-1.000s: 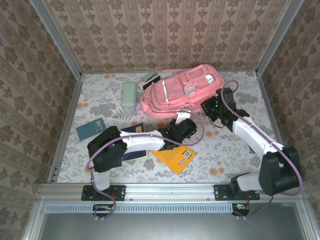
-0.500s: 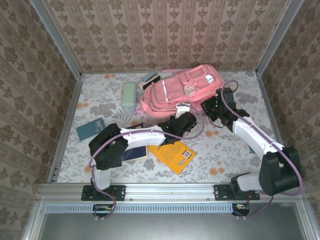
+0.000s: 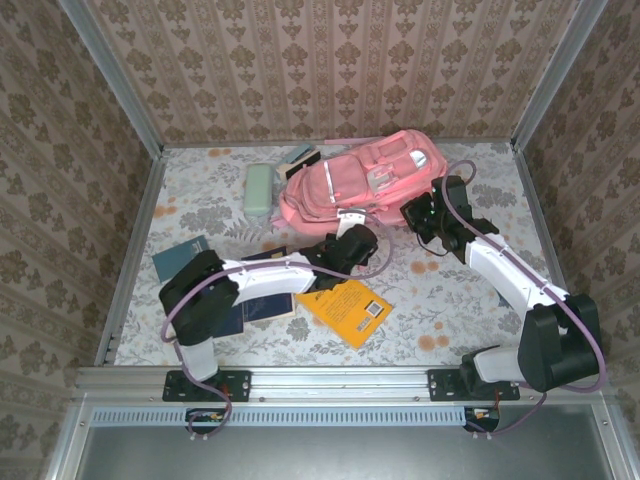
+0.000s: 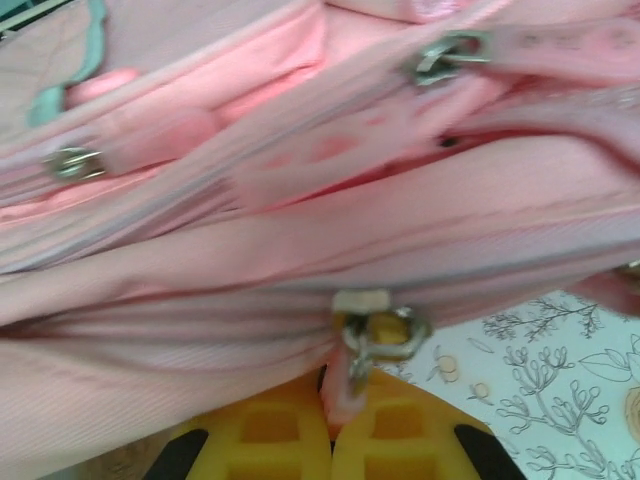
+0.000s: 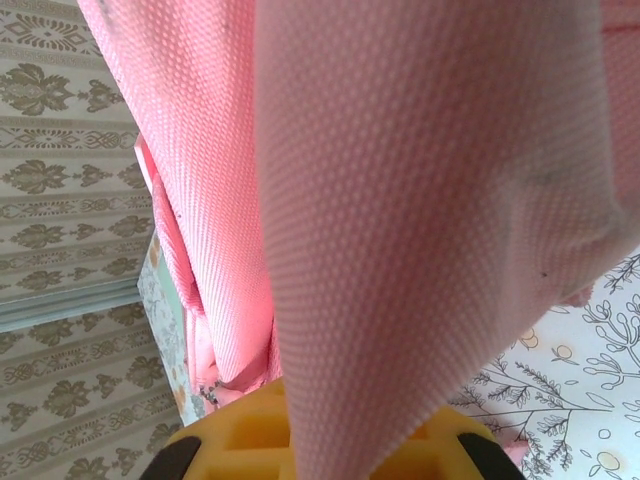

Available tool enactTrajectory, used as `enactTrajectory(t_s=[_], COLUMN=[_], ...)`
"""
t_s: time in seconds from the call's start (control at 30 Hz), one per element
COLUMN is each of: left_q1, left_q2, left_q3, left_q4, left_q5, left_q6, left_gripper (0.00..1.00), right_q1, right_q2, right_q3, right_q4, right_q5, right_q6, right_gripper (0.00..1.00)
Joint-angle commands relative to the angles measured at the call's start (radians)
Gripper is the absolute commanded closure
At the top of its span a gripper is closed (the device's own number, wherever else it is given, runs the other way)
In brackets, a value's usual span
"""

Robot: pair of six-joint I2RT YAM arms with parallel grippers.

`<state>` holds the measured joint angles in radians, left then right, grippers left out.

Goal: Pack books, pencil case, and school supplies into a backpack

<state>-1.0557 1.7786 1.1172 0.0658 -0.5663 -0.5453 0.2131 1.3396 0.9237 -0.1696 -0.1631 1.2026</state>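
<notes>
Unzipping backpack (image 3: 355, 185): pinching zipper pull (image 4: 372, 338) with left end effector (image 4: 332, 418), clamping fabric (image 5: 400, 200) with right end effector (image 3: 413, 213). Next, probably: drag pull along track, fabric taut.

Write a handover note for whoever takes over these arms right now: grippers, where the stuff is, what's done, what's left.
Left gripper: shut on the zipper pull at the near edge of the backpack.
Right gripper: shut on backpack fabric at its right side.
Out on the table: pencil case and stapler-like block left of the backpack; orange-yellow book, navy books and teal booklet by the left arm.
Done: nothing packed.
Left: unzip, then load everything.
</notes>
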Motion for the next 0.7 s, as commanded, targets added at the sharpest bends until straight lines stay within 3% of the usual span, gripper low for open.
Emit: enactTrajectory(t_s=[0.0,0.23,0.4,0.5,0.53,0.6,0.67], left_q1=[0.063,0.165,0.256,0.262,0.26,0.248,0.218], left_q2=[-0.09,-0.187,-0.216,-0.209,-0.2,-0.176,-0.142], left_q3=[-0.071,-0.179,-0.214,-0.186,-0.169,-0.136,-0.092], left_q4=[-0.056,-0.105,-0.094,-0.082,-0.081,-0.078,-0.094], left_q5=[-0.053,-0.006,0.139,0.256,0.302,0.378,0.404], left_q6=[-0.053,-0.048,0.028,0.111,0.131,0.146,0.156], left_gripper=[1.0,1.0,1.0,1.0,1.0,1.0,1.0], right_q1=[-0.037,-0.112,-0.167,-0.193,-0.199,-0.209,-0.221], right_q2=[-0.054,-0.069,-0.054,-0.017,-0.001,0.033,0.078], right_q3=[-0.009,-0.047,-0.055,-0.031,-0.017,0.013,0.053], right_q4=[-0.01,-0.032,-0.029,-0.027,-0.029,-0.043,-0.077], right_q5=[0.003,-0.01,-0.022,-0.038,-0.036,-0.025,-0.018], right_q6=[-0.032,-0.091,-0.158,-0.201,-0.223,-0.264,-0.306], right_gripper=[1.0,1.0,1.0,1.0,0.97,0.77,0.71])
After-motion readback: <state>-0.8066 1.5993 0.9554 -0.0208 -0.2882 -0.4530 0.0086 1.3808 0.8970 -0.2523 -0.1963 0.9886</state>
